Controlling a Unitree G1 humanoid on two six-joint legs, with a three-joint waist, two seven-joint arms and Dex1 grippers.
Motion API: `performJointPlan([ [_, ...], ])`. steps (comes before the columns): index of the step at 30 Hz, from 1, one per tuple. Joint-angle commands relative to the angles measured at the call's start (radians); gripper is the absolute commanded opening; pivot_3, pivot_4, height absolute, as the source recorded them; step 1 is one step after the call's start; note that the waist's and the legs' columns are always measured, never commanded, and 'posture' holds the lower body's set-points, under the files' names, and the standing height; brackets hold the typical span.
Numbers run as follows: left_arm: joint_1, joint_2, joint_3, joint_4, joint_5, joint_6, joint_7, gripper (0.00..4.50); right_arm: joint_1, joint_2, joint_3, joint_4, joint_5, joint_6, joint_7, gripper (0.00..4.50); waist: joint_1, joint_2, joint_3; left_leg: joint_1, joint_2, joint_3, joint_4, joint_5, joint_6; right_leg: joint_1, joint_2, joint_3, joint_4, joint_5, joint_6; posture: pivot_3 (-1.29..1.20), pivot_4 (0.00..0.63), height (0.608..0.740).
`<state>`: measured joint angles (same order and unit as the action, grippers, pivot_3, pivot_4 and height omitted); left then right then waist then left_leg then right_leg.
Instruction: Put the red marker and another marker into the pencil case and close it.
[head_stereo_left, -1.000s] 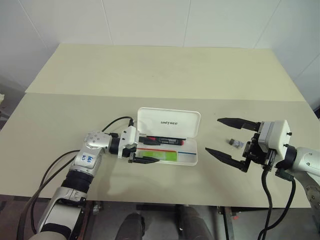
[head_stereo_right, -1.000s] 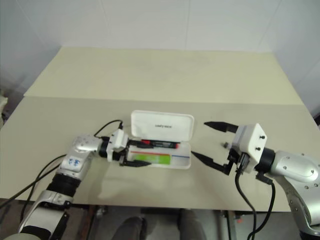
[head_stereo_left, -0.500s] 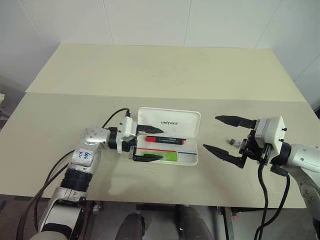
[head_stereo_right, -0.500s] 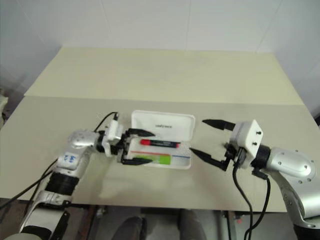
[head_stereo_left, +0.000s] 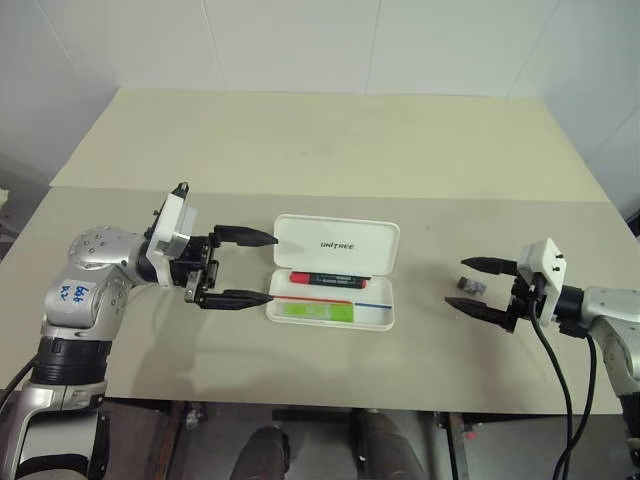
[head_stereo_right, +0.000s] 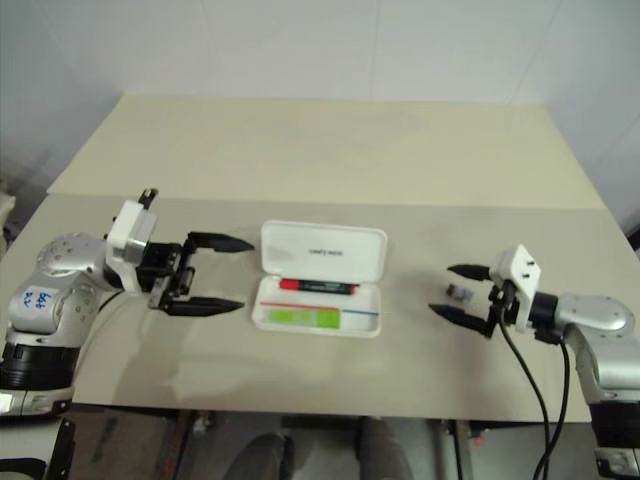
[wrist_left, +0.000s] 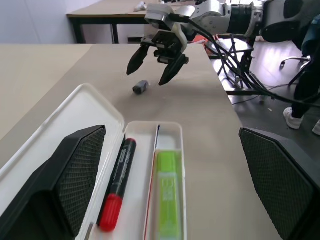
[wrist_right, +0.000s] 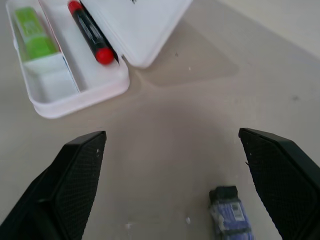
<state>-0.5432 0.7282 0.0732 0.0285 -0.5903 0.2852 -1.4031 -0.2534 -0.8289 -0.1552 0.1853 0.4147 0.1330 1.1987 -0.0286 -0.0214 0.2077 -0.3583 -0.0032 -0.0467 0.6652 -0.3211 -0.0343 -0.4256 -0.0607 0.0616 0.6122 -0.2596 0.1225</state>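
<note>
1. Black fingers of the left gripper (head_stereo_left: 238, 267) are spread wide, holding nothing, just left of the case.
2. White pencil case (head_stereo_left: 333, 272) lies open mid-table with the red marker (head_stereo_left: 325, 278) and green highlighter (head_stereo_left: 314, 312) inside; stiff, light, probably slippery, so push the lid's far edge.
3. Right gripper (head_stereo_left: 473, 285) is wide open, empty, near a small grey piece (head_stereo_left: 471, 287).

We are seeing the white pencil case (head_stereo_left: 334, 272) lying open, the red marker (head_stereo_left: 327, 278) and green highlighter (head_stereo_left: 317, 312) resting inside its tray.
</note>
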Motion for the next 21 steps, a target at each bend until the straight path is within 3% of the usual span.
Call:
performJointPlan([
  [1, -0.044, 0.035, 0.035, 0.024, 0.005, -0.03, -0.027, 4.48, -0.097, -0.009, 0.028, 0.151, -0.051, -0.082, 0.064, 4.5, 0.0, 0.0, 0.0, 0.0, 0.0, 0.0, 0.0, 0.0, 0.0, 0.0, 0.0, 0.0, 0.0, 0.0, 0.0, 0.0, 0.15, 0.74],
  [10, -0.026, 0.076, 0.064, -0.051, -0.022, 0.026, -0.004, 4.48, -0.281, 0.018, 0.082, 0.548, -0.162, -0.241, 0.135, 4.5, -0.002, 0.0, 0.0, -0.001, 0.0, 0.001, -0.001, 0.0, 0.0, -0.001, 0.0, 0.0, -0.002, 0.0, 0.0, 0.0, 0.15, 0.74],
  [14, -0.022, 0.088, 0.077, -0.064, -0.022, 0.038, 0.005, 4.48, -0.307, 0.028, 0.084, 0.631, -0.177, -0.28, 0.151, 4.5, -0.002, 0.0, 0.0, -0.001, 0.0, 0.001, -0.001, 0.0, -0.001, -0.001, -0.001, 0.0, -0.001, 0.0, 0.0, 0.0, 0.15, 0.74],
  [21, -0.029, 0.091, 0.079, -0.063, -0.021, 0.036, 0.011, 4.5, -0.304, 0.037, 0.079, 0.688, -0.175, -0.318, 0.183, 2.11, -0.002, 0.0, 0.0, 0.0, 0.0, 0.001, 0.0, 0.0, -0.001, -0.001, 0.0, 0.0, 0.0, 0.0, 0.0, 0.0, 0.15, 0.74],
])
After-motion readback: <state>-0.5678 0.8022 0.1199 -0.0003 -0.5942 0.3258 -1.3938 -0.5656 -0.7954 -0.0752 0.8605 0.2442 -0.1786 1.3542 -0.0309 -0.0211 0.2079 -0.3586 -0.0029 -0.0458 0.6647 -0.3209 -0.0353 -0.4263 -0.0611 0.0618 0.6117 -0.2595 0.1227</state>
